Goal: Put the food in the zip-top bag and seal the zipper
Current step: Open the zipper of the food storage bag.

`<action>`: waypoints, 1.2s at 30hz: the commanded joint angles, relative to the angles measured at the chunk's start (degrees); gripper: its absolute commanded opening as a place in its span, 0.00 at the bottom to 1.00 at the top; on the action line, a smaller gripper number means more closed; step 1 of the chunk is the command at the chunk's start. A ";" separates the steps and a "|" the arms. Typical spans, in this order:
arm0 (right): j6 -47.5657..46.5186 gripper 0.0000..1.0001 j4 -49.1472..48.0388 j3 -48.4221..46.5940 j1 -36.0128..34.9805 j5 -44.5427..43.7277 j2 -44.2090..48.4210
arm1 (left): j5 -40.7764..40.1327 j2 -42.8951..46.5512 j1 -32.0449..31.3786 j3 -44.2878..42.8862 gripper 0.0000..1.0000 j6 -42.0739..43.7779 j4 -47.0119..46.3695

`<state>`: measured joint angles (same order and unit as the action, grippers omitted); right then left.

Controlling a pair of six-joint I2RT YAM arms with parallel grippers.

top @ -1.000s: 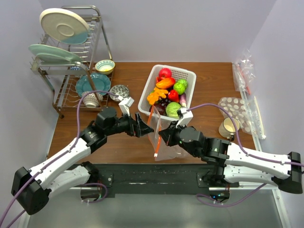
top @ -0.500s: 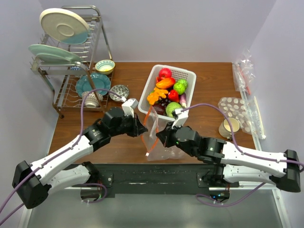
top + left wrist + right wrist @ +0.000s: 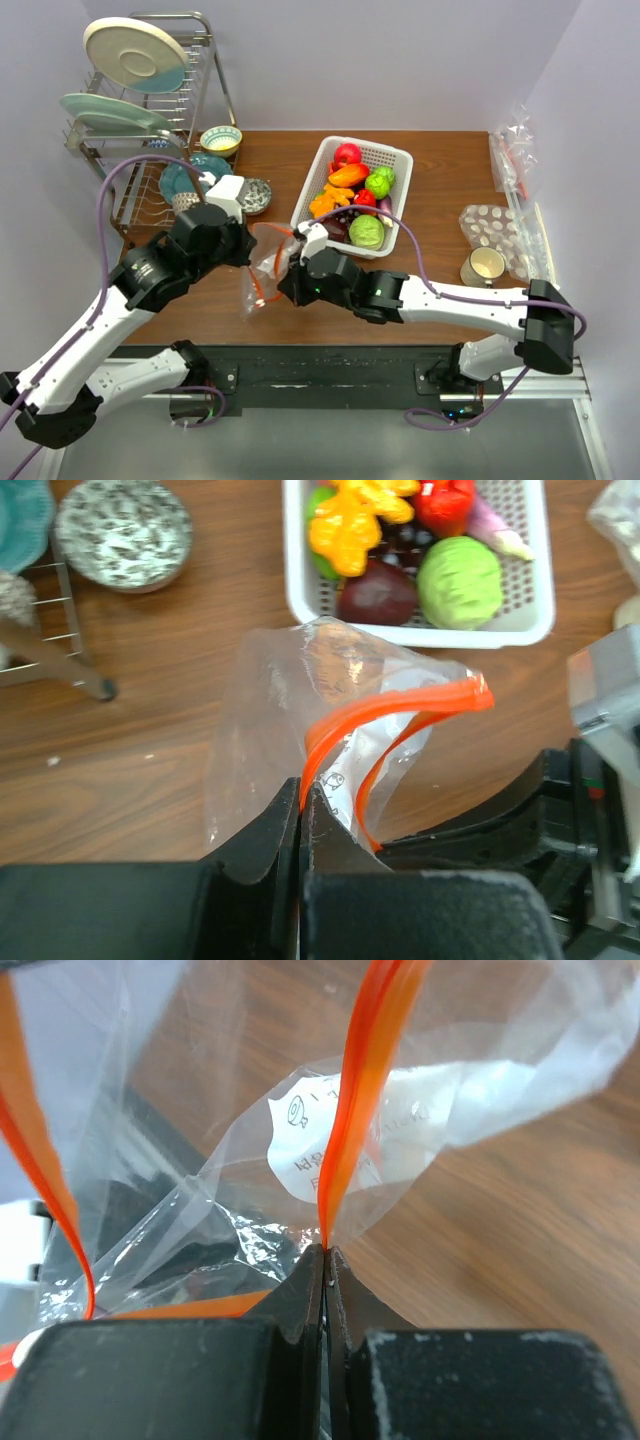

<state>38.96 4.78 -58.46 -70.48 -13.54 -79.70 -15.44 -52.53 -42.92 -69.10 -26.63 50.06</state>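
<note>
Empty bag (image 3: pixel 268 255) held just beside the basket (image 3: pixel 393 153).
Left gripper (image 3: pixel 300 805) and right gripper (image 3: pixel 325 1258) each clamp the zipper (image 3: pixel 400 705); pulling apart could slip the strip out.

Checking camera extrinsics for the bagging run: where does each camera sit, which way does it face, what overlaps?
Top external: above and behind the bases, looking down on the table; both arms show, left gripper and right gripper at the zip-top bag.
Left wrist: on the left arm, looking down past its shut gripper pinching the zipper, toward the white basket.
Right wrist: on the right arm, close on its shut gripper pinching the zipper.
Shared: both wrist views see bag and zipper.
</note>
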 commanded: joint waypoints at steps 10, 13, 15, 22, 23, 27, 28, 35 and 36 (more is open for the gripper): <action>6.21 0.01 -7.94 9.14 4.73 3.26 1.65 | 9.00 0.33 -0.15 23.21 0.00 -1.66 -19.61; 7.44 0.01 -7.68 13.62 6.05 2.12 5.24 | 12.00 -1.16 -0.24 26.91 0.00 -4.03 -25.18; 7.53 0.04 -6.63 15.99 6.23 0.72 7.53 | 12.54 -1.96 -0.15 27.00 0.00 -4.39 -26.94; 3.24 0.32 -0.56 17.41 6.23 -4.39 12.64 | 14.39 -2.92 -0.15 27.00 0.00 -5.01 -29.85; 2.88 0.36 0.23 17.24 6.23 -4.22 12.21 | 14.65 -3.01 -0.15 26.83 0.00 -5.09 -29.67; 1.38 0.44 0.59 15.92 6.23 -2.55 9.84 | 15.18 -1.79 -0.24 26.39 0.00 -5.53 -28.80; 0.86 0.46 0.50 15.66 6.32 -2.20 9.31 | 15.18 -1.52 -0.15 26.30 0.00 -5.71 -28.62; -0.73 0.54 -0.03 11.70 6.32 0.36 3.42 | 15.18 -0.46 -0.15 26.39 0.00 -5.97 -27.65; -0.64 0.54 -0.03 11.61 6.32 0.27 3.15 | 15.18 -0.46 -0.15 26.30 0.00 -5.97 -27.39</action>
<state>39.70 5.37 -43.27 -64.31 -13.74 -75.64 -1.06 -53.95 -42.89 -41.36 -31.14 23.81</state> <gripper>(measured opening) 0.537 0.021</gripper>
